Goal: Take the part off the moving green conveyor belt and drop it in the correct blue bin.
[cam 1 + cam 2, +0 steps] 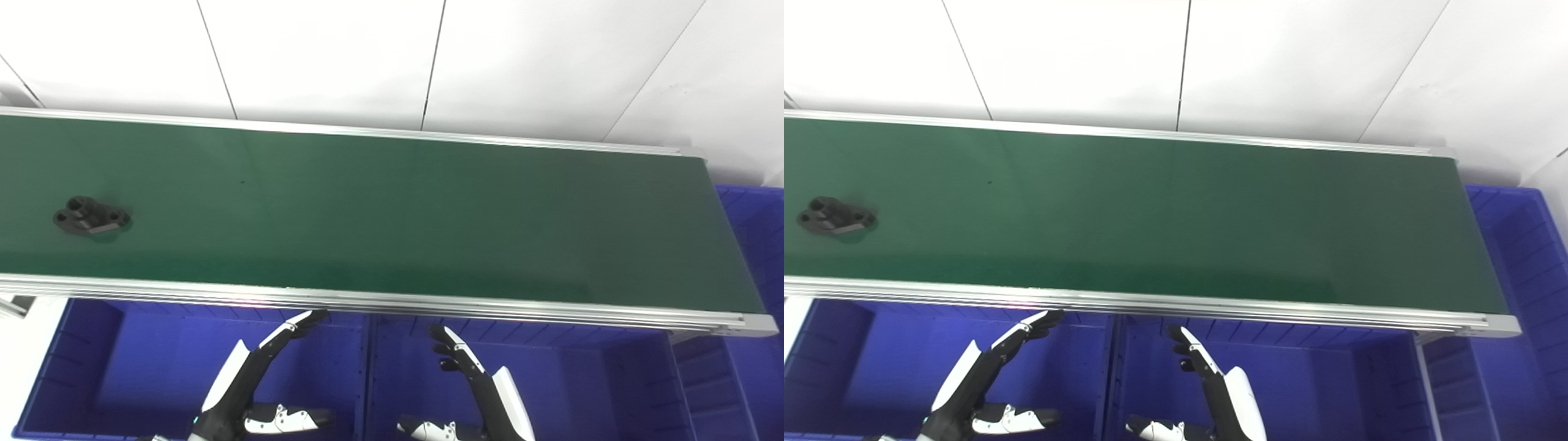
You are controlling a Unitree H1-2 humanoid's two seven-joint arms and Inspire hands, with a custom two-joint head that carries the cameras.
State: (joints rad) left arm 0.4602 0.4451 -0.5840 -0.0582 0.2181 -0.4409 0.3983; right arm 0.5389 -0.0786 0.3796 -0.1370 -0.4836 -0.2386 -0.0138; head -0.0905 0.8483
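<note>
There is one green conveyor belt (pixel 380 214) and one black part (pixel 92 218) lying on it. Two blue bins show below the belt, a left bin (pixel 153 367) and a right bin (pixel 582 373), and a third blue bin (pixel 756 245) at the belt's right end. Two robot hands are in view, the left hand (pixel 257 380) and the right hand (pixel 474 386).
</note>
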